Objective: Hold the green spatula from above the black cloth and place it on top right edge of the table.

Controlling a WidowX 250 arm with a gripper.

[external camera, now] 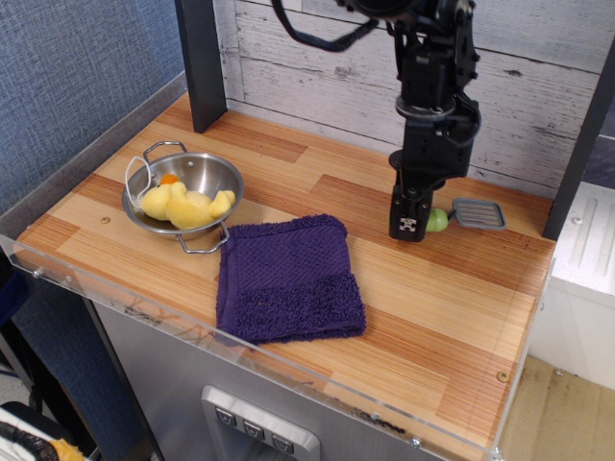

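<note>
My gripper (410, 223) is down at the right back part of the table (452, 307), shut on the light-green handle of the green spatula (461, 216). The grey slotted blade sticks out to the right, low over or on the wood near the back right post. Most of the handle is hidden behind the fingers. The black cloth (288, 279), a dark purple towel, lies flat near the front middle of the table, to the left of and below the gripper, with nothing on it.
A metal bowl (184, 192) with yellow toy food stands at the left. A dark post (202, 62) rises at the back left, another dark post (581, 134) at the back right. A whitewashed plank wall (538, 86) runs behind. A clear rim lines the table's front edge.
</note>
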